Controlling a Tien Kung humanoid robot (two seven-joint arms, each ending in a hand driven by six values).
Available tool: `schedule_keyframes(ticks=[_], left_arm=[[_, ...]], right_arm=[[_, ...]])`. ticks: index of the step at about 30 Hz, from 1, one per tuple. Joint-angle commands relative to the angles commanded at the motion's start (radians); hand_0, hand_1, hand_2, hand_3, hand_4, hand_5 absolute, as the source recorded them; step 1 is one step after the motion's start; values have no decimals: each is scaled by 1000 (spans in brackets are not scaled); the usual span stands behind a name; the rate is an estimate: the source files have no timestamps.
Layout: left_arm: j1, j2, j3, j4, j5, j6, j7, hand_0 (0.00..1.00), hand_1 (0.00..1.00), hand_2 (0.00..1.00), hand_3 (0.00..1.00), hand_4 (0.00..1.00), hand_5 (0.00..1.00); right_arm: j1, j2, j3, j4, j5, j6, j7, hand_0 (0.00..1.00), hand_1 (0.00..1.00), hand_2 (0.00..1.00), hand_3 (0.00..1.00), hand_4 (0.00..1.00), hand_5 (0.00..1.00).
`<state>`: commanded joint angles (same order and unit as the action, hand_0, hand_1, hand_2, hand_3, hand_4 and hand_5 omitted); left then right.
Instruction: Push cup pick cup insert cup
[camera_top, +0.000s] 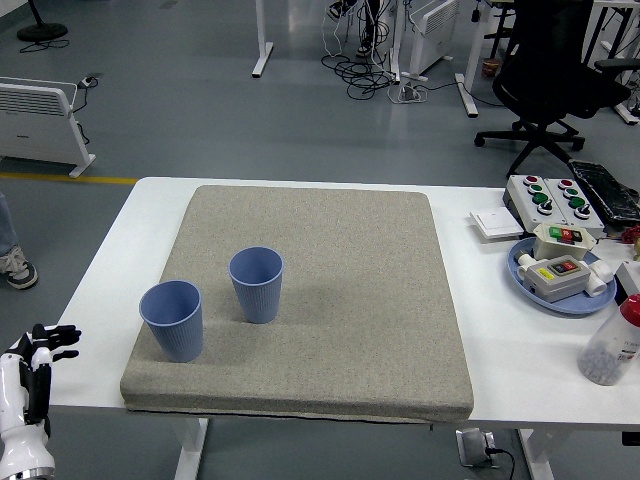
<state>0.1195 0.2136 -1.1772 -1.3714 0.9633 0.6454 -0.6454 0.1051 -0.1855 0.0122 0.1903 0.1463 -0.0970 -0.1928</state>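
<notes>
Two blue ribbed cups stand upright on a grey felt mat (340, 300). One cup (172, 320) is near the mat's front left corner. The other cup (256, 284) stands a little behind and to the right of it, with a small gap between them. My left hand (45, 345) hangs at the picture's lower left, at the table's front left corner and well left of the cups, its black fingers spread and holding nothing. My right hand does not show.
On the white table (520, 350) at the right lie a blue plate (530, 285) with button boxes, a larger button box (545, 197), a white switch (493, 223) and a clear jar (612, 345) with a red lid near the front right.
</notes>
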Motion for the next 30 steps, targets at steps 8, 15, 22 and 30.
schedule_keyframes(ticks=[8, 15, 22, 30], left_arm=[[-15, 14, 68, 5, 48, -83, 0, 359, 485, 470, 437, 447, 998], [-57, 11, 102, 46, 89, -148, 0, 386, 495, 476, 442, 459, 998], [-89, 3, 117, 84, 138, -180, 0, 430, 509, 488, 448, 489, 998], [-106, 1, 129, 116, 112, -216, 0, 465, 520, 501, 452, 490, 998]], right_arm=[[6, -1, 3, 2, -12, -4, 7, 713, 637, 771, 738, 381, 577], [11, 2, 0, 5, -25, -14, 15, 712, 635, 765, 730, 370, 579], [9, 3, -2, 6, -35, -18, 13, 712, 633, 761, 722, 361, 577], [9, 4, 7, 6, -58, -21, 8, 712, 631, 759, 718, 355, 572]])
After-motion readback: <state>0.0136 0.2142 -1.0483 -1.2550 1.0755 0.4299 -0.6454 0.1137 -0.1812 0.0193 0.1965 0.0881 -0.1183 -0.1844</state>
